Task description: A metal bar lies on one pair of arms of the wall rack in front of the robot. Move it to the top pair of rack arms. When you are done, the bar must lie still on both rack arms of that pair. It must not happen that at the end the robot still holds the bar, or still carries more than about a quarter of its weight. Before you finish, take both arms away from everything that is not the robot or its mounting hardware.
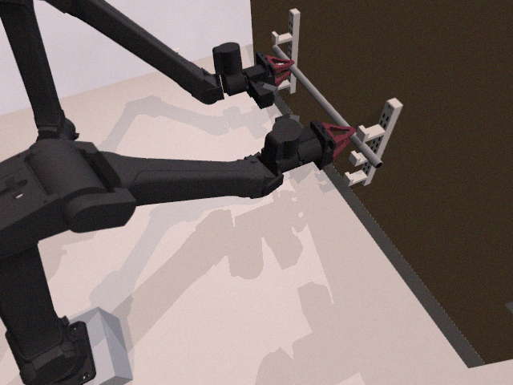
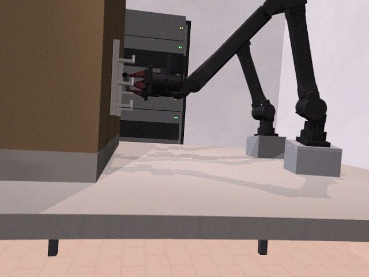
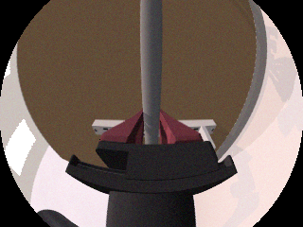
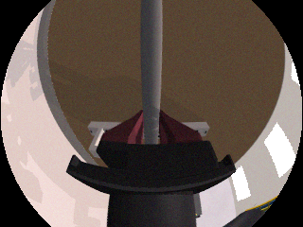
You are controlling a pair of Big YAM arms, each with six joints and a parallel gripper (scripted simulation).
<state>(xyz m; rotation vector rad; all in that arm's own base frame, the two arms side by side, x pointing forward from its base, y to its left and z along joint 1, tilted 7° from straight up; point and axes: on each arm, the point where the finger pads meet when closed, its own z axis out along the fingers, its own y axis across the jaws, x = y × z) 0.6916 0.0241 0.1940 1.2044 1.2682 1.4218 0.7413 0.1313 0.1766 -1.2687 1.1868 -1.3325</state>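
Note:
The grey metal bar [image 1: 314, 91] [image 2: 125, 74] [image 3: 151, 57] [image 4: 151, 57] runs across both uprights, below the top rack arms [image 1: 373, 131] [image 2: 126, 60] and above the middle rack arm [image 1: 357, 157] on the near side. I cannot tell whether it touches that arm. My left gripper [image 1: 292, 65] [image 3: 151, 113] is shut on the bar near its far end in the top view. My right gripper [image 1: 353, 133] [image 4: 151, 113] is shut on the bar just inboard of the near upright. The grippers hide parts of the far upright's arms.
The brown wall panel [image 1: 434, 144] [image 2: 59, 74] stands close behind the bar. Its grey base [image 1: 397, 257] meets the table [image 2: 208, 197]. The bottom rack arm [image 1: 357, 178] juts out under the bar. The far upright [image 1: 294, 29] stands beside my left gripper.

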